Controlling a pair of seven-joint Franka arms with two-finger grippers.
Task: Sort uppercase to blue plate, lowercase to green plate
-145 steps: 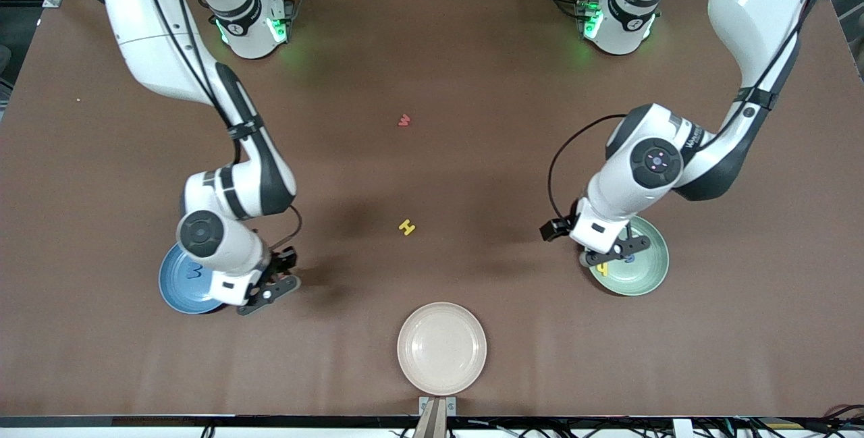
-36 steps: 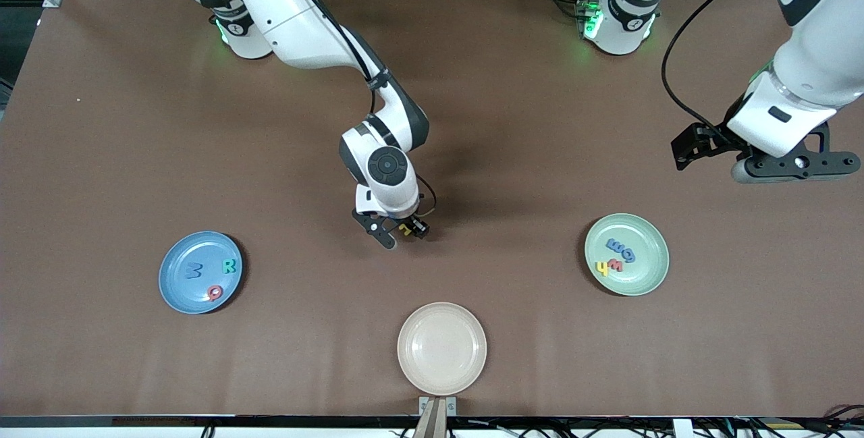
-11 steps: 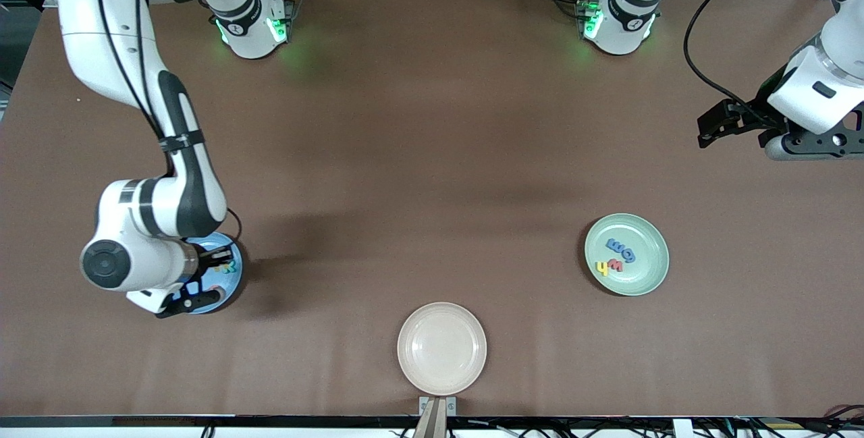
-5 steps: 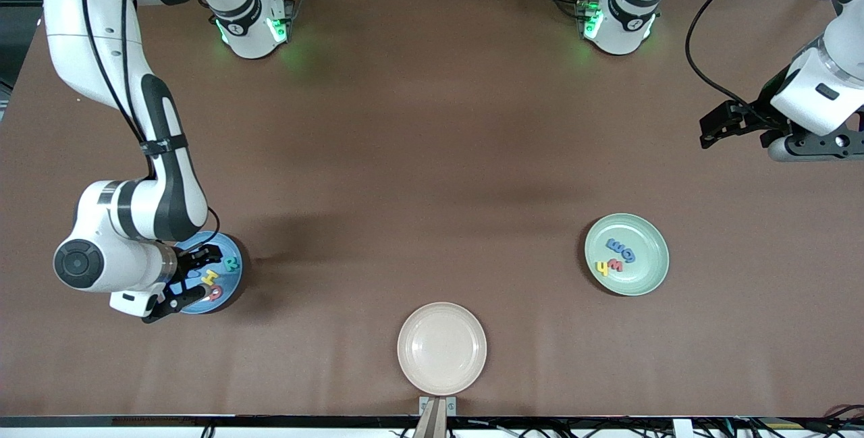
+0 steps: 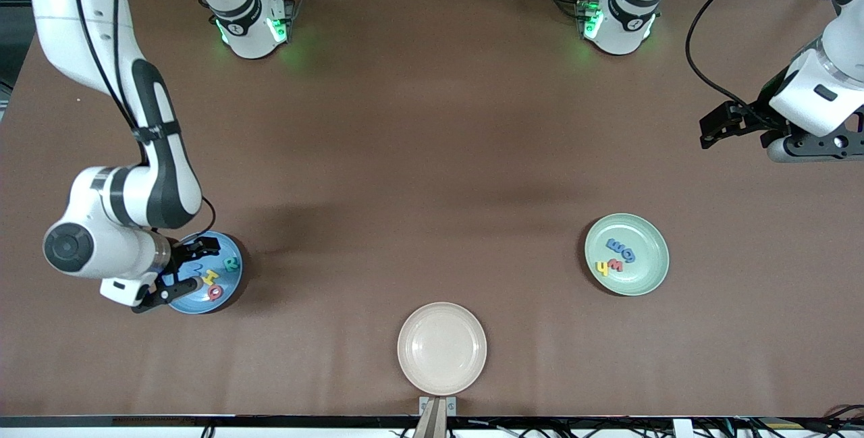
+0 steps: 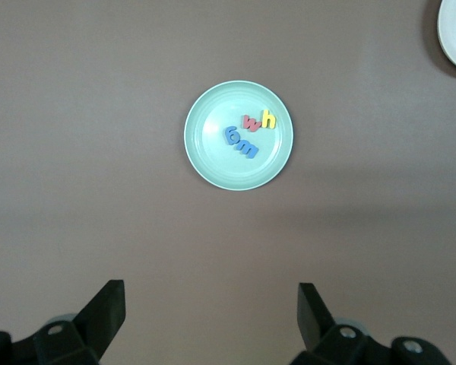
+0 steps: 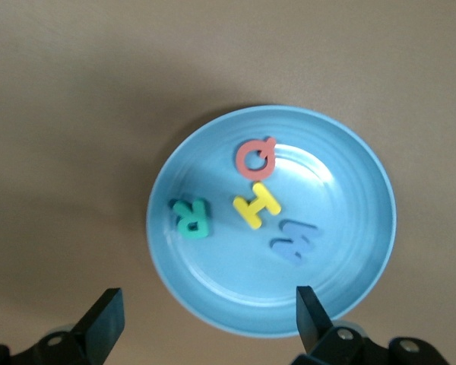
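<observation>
A round cream plate point(image 5: 441, 348) with a smooth matte face lies nearest the front camera, at the surface's point(image 5: 432, 154) six o'clock edge. Farther up, toward the right arm's end, the round matte sky-blue plate point(image 5: 229, 285) carries all four blocky foam capitals: the red ring-shaped Q point(image 5: 214, 292) nearest the camera, the yellow H point(image 5: 210, 277) just above it with its long bars tilted, the teal R point(image 5: 231, 264) upright at the plate's three o'clock, and the blue M point(image 7: 295, 241) partly hidden under the pincer in the front view. The right pincer point(image 5: 181, 270) hangs over that plate's nine o'clock rim, its fingers point(image 7: 100, 321) spread wide and holding nothing. Toward the left arm's end, level with the blue plate, the pale mint-green plate point(image 5: 651, 272) holds the rounded lowercase letters in a tight cluster: yellow h point(image 5: 601, 267), red m point(image 5: 615, 264), blue m point(image 5: 615, 245) and blue g point(image 5: 628, 255). The left pincer point(image 6: 211, 319) waits high over bare brown surface, spread wide and empty.
</observation>
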